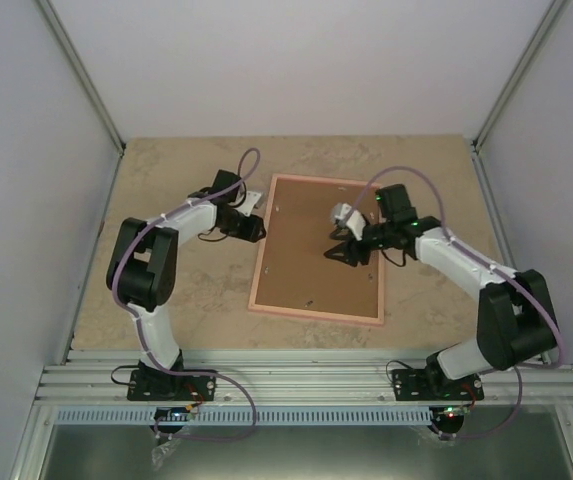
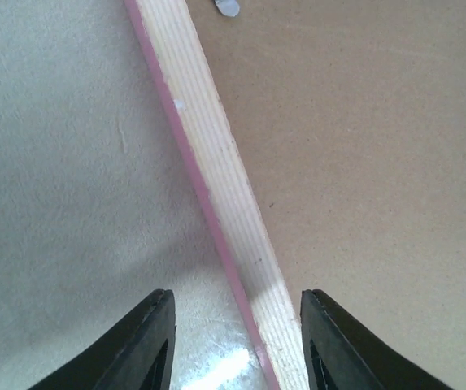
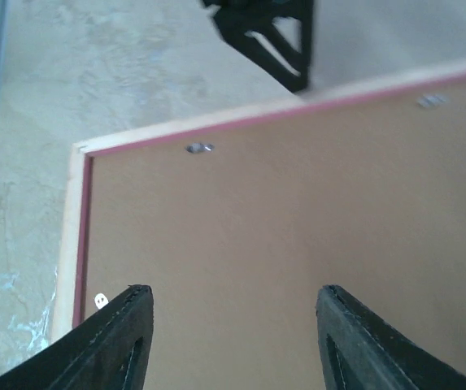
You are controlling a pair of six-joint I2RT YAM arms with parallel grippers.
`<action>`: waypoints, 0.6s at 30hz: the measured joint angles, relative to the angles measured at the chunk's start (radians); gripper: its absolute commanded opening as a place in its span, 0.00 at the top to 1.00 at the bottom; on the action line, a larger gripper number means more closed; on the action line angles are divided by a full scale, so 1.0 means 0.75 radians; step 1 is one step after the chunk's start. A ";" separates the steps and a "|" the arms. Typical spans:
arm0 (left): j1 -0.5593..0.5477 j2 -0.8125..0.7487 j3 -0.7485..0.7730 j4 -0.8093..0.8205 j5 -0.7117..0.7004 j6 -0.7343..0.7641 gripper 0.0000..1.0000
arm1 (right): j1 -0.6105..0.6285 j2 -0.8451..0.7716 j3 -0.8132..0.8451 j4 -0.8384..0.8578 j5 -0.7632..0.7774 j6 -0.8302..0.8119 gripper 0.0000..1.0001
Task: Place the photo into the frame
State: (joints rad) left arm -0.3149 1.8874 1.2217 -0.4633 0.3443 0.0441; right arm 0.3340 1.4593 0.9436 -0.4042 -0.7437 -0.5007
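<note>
The pink frame [image 1: 315, 313] lies flat on the table with its back up, and a brown backing board [image 1: 306, 255] fills it. The photo is out of view. My left gripper [image 1: 259, 229] is open and straddles the frame's left rail [image 2: 216, 179]; the rail runs between its fingers [image 2: 153, 345] and neither one touches it. My right gripper [image 1: 342, 254] is open over the right part of the board [image 3: 241, 244], with nothing between its fingertips [image 3: 127, 325]. The right wrist view shows the frame's corner rail [image 3: 216, 123] and the left gripper [image 3: 273, 41] beyond it.
Small metal tabs [image 3: 198, 148] sit along the inner edge of the frame, one of them in the left wrist view [image 2: 227, 7]. The beige stone-patterned tabletop [image 1: 166, 170] surrounds the frame. White walls enclose the table, and an aluminium rail [image 1: 306, 385] runs along the near edge.
</note>
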 measured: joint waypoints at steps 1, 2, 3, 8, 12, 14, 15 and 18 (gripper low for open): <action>0.008 -0.001 -0.001 -0.004 0.018 -0.004 0.57 | 0.055 0.016 0.005 0.025 0.012 -0.011 0.46; 0.011 -0.001 -0.006 -0.005 0.035 -0.010 0.58 | 0.104 0.040 0.010 0.054 0.026 -0.016 0.47; 0.011 0.000 -0.015 -0.008 0.050 -0.017 0.59 | 0.158 0.070 0.017 0.090 0.042 -0.019 0.48; 0.010 0.019 -0.030 -0.045 0.125 -0.028 0.66 | 0.364 0.227 0.029 0.279 0.130 -0.022 0.56; 0.025 0.062 -0.030 -0.060 0.178 -0.032 0.68 | 0.497 0.341 0.029 0.426 0.206 -0.026 0.60; 0.032 0.075 -0.027 -0.061 0.209 -0.035 0.70 | 0.545 0.400 0.032 0.492 0.250 -0.037 0.63; 0.035 0.079 -0.024 -0.064 0.218 -0.034 0.71 | 0.567 0.431 0.035 0.515 0.275 -0.046 0.65; 0.038 0.090 -0.014 -0.073 0.242 -0.040 0.75 | 0.611 0.526 0.060 0.559 0.349 -0.080 0.67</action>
State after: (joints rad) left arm -0.2863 1.9549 1.2110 -0.5179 0.5259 0.0143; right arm 0.7925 1.8538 0.9882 0.0151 -0.4820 -0.5610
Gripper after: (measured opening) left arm 0.283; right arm 0.348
